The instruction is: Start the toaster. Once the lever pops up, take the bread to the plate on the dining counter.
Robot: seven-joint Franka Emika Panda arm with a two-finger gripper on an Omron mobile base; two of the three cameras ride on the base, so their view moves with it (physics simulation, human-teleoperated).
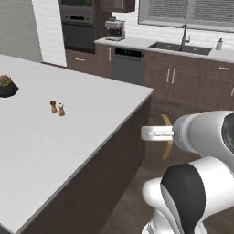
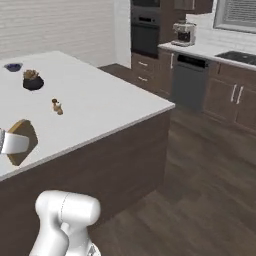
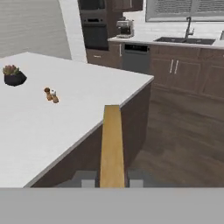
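- Gripper closed on the bread; slice seen edge-on in the hand view, standing straight up between the two tips, crust facing the camera
- In the left base view, bread held out in front of the arm, off the corner of the dining counter, above the dark wood floor; gripper clamped across the slice
- In the right base view, bread at the left edge, its flat brown face showing against the counter; pale finger across it
- On the counter: two small shakers standing just beside each other; dark bowl with a plant farther back towards the left; small dark dish near the far edge
- Along the back wall: coffee machine on the worktop, sink with tap, wall oven, dishwasher under the worktop
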